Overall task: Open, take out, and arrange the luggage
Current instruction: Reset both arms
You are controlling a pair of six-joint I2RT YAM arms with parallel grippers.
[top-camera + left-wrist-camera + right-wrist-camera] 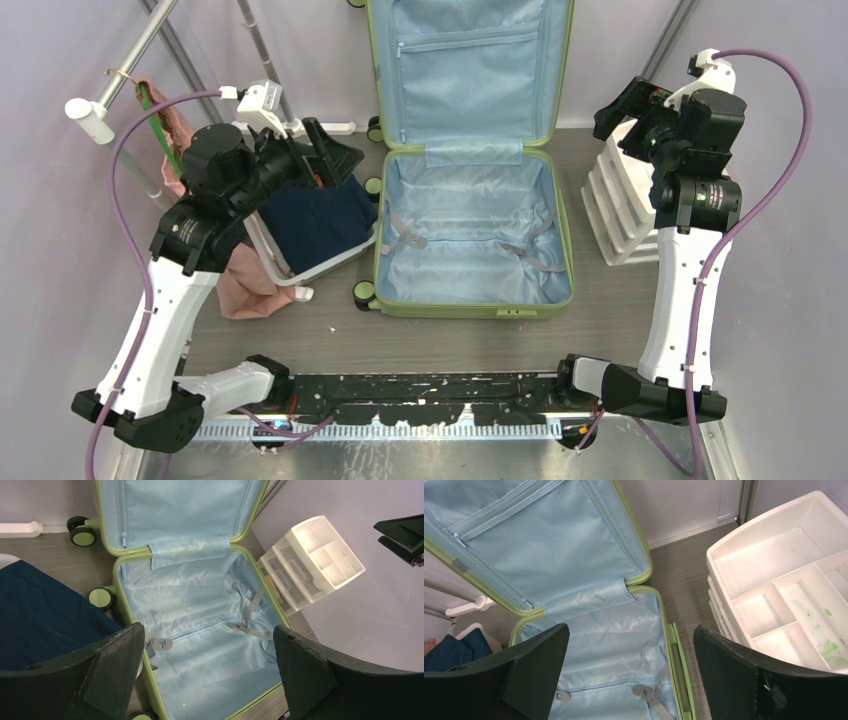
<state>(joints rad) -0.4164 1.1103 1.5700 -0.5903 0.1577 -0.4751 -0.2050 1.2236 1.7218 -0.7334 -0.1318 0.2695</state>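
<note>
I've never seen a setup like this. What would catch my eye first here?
The big light-green suitcase lies wide open in the middle of the table, its lid raised at the back and its pale blue inside bare. To its left sits navy clothing in a white basket; to its right, a white drawer unit. The left gripper and right gripper hang open on either side.

The left arm is leaning outward from its base, bending at the elbow and pointing its wrist inward. The left gripper is holding its jaws wide apart with nothing between them. The right arm is standing nearly upright, with the right gripper likewise gaping wide and empty.
</note>
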